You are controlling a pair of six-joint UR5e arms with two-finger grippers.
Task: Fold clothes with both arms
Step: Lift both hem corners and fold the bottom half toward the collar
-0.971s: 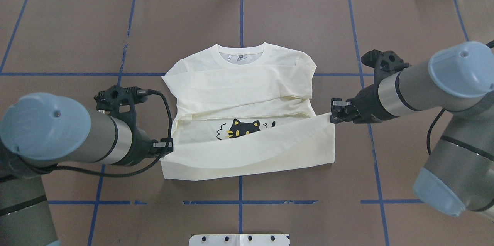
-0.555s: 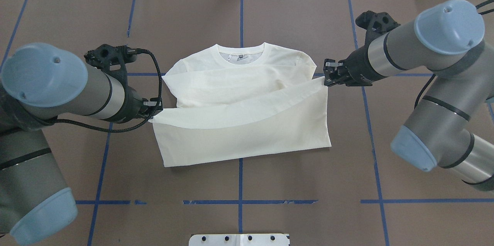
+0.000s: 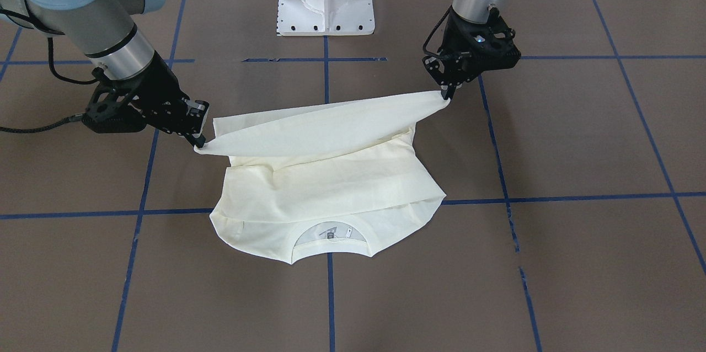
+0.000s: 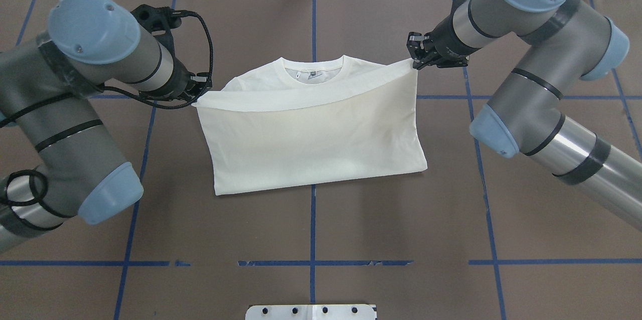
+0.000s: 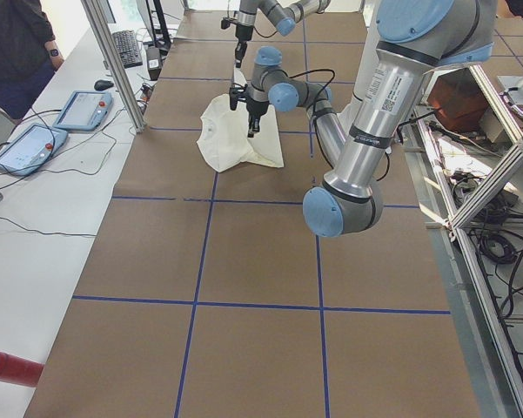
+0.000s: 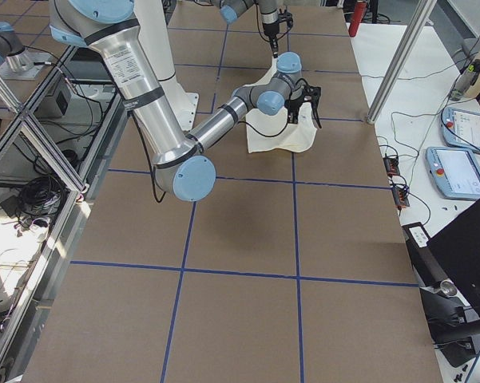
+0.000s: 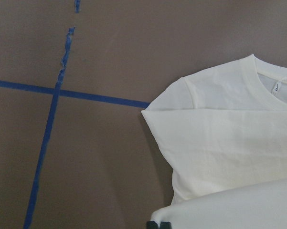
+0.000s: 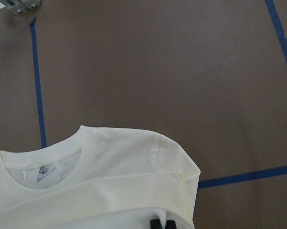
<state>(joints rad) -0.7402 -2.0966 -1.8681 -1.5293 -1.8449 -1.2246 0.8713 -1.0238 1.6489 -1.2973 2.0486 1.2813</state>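
Brown taped table (image 4: 311, 219) | T-shirt (image 4: 311, 134) hem had swung up from mid-body to just short of collar (image 4: 313, 62) | left gripper (image 4: 200, 93), right gripper (image 4: 415, 60) each pinched a hem corner either side of collar | half-fold still held well above table; lowering and release remained.

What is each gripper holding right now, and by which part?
Both hold the T-shirt. The left gripper pinches one corner of its folded-over edge, the right gripper the other corner, so that edge hangs raised between them near the collar.
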